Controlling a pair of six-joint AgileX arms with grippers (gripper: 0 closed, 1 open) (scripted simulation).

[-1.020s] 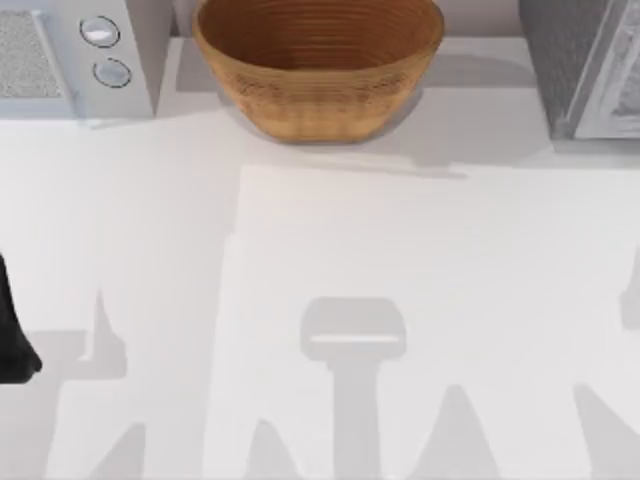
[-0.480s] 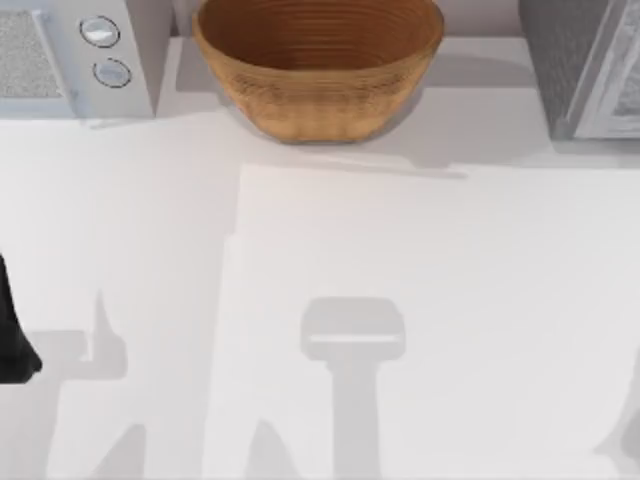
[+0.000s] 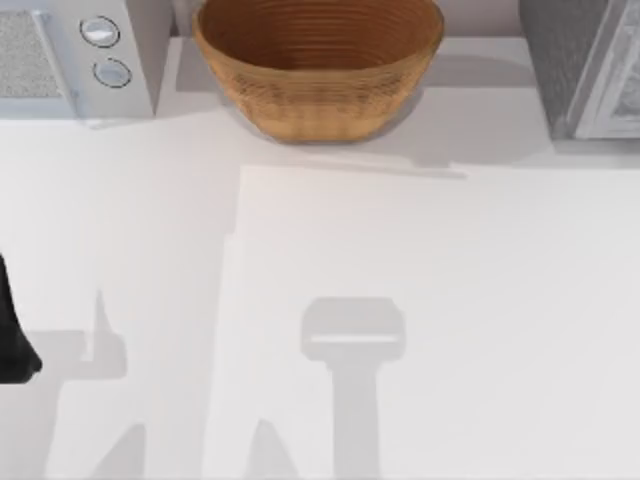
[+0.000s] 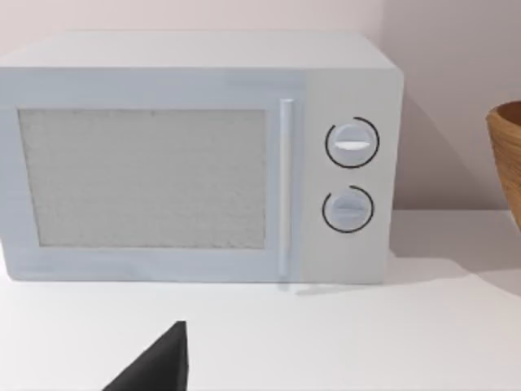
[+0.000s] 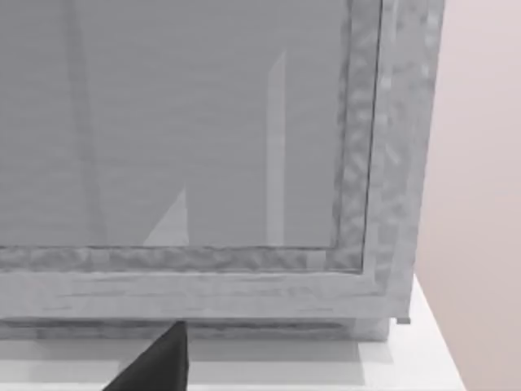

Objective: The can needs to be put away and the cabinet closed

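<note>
The can is out of view. The grey cabinet stands at the table's back right corner. Its framed front panel faces the right wrist camera from close by. One dark fingertip of my right gripper shows in front of the cabinet's base, apart from it. My left arm is parked at the table's left edge. One dark fingertip of its gripper points toward the white microwave.
The white microwave with two dials sits at the back left. A large wicker bowl stands at the back middle, between the microwave and the cabinet. The white tabletop in front carries only shadows.
The right arm's shadow at the table's right edge has slid down and off the top view. The left arm has not moved.
</note>
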